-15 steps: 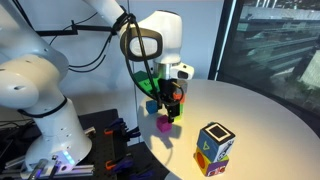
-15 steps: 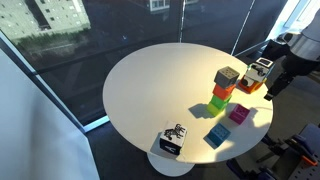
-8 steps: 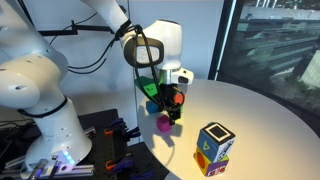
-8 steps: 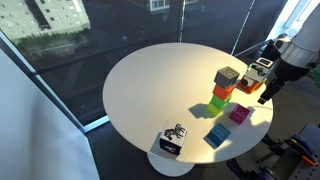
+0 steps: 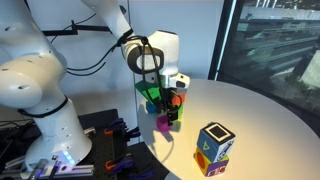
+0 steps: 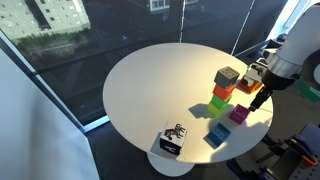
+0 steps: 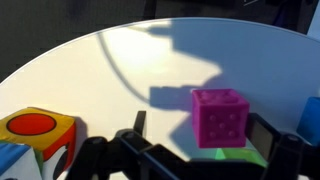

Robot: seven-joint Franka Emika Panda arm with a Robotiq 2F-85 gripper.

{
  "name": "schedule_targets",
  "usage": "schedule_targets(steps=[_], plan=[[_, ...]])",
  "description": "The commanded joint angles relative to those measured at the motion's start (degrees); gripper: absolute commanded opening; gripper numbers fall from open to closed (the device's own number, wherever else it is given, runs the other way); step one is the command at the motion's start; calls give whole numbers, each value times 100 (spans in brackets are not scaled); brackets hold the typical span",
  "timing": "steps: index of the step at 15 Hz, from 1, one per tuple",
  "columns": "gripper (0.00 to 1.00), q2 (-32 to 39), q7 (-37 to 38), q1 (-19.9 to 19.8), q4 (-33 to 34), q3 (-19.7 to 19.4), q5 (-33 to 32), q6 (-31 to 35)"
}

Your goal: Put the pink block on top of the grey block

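Note:
The pink block [image 7: 220, 118] is a small magenta cube on the white round table [image 7: 120, 70]. It also shows in both exterior views [image 5: 163, 124] [image 6: 239, 114]. The grey block [image 6: 227, 76] tops a stack of an orange cube [image 6: 222, 90] on a green cube [image 6: 217, 103]. My gripper [image 7: 200, 130] is open and empty. It hovers over the pink block, with one finger on each side in the wrist view. In both exterior views [image 5: 172, 104] [image 6: 258, 94] it hangs just above and beside the pink block, next to the stack.
A larger multicoloured patterned cube [image 5: 215, 147] [image 7: 35, 135] stands near the table's edge. A blue block [image 6: 215, 137] and a black-and-white patterned cube [image 6: 172, 141] lie near the table rim. The robot base [image 5: 47, 157] and dark windows surround the table.
My gripper has moved down and closer to the pink block beside the stack. The blocks have not moved.

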Motion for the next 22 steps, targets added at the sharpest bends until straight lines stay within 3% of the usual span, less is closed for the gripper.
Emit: schedule_targets(steps=[1, 18, 19, 20, 22], plan=[[100, 161, 256, 67, 4, 85, 179, 133], [100, 935, 271, 167, 7, 206, 495, 1085], [75, 978, 271, 169, 7, 214, 502, 1147], [73, 1012, 284, 166, 7, 216, 474, 1207], [56, 1047, 309, 163, 8, 223, 428, 1287]])
